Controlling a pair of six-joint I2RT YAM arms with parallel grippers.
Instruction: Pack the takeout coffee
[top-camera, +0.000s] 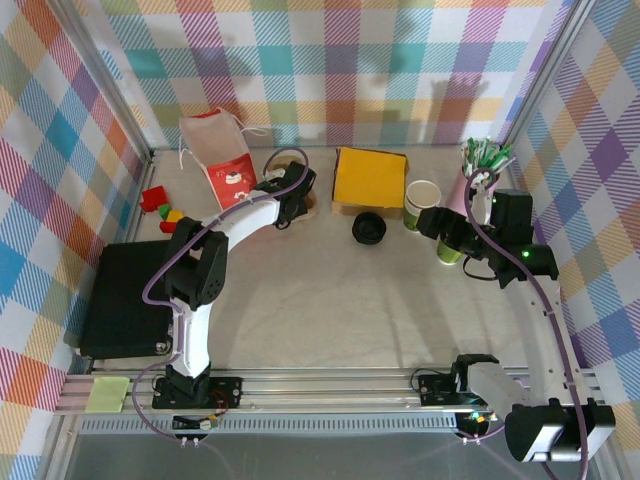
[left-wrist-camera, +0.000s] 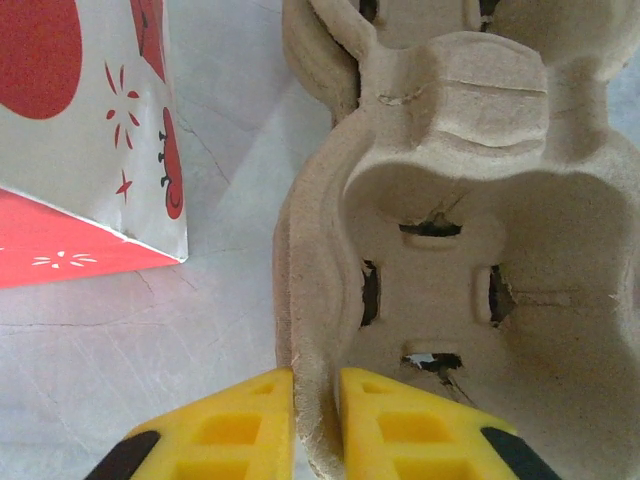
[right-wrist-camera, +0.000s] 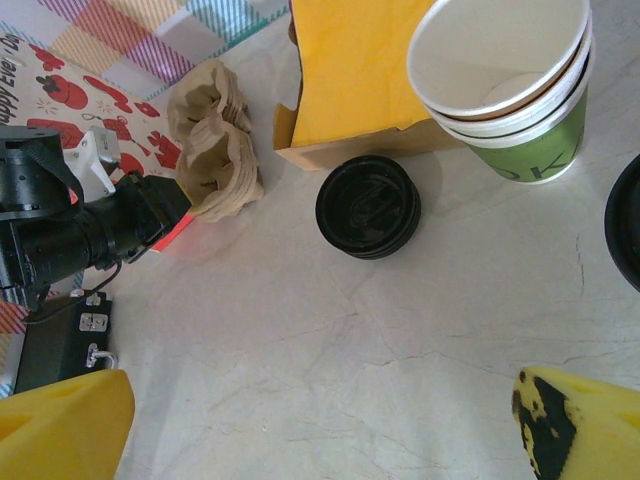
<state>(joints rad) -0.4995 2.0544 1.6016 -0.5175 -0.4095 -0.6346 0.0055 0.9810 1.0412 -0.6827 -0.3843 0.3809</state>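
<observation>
Pale marbled tabletop (right-wrist-camera: 300, 330) lies under both my claws. My left claw (left-wrist-camera: 317, 390) pinches the side wall of the brown moulded cardboard cup carrier (left-wrist-camera: 450, 200). My right claw (right-wrist-camera: 320, 410) gapes wide near the upright green paper cup with cream-white rim (right-wrist-camera: 510, 100), just beside the yellow cardboard box (right-wrist-camera: 350, 70).

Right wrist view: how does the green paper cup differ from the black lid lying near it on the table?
Colour: the green paper cup has green sides and a cream-white rim and inside; the black lid is black all over. Pose: the cup stands upright with its mouth open upward; the lid lies flat. Height: the cup is taller than the lid. Both are round and rest on the table, beside the yellow-topped box.
</observation>
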